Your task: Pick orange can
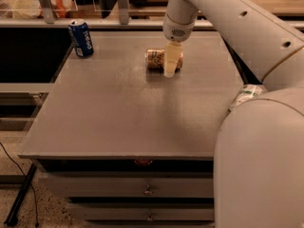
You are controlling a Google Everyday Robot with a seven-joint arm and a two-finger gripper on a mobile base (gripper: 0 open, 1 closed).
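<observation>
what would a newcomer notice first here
The robot's bulky white arm fills the right foreground and arcs over the grey table. Its tool hangs at the far middle, in front of the orange can from this view; the can lies on its side. A blue Pepsi can stands upright at the far left corner, and a green-and-white can lies at the right edge, partly hidden by the arm.

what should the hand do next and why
Probably ease the hand down onto the orange can and grip it: the can lies on its side on the table, the hand overlaps its right end in view, and it is not yet lifted.
</observation>
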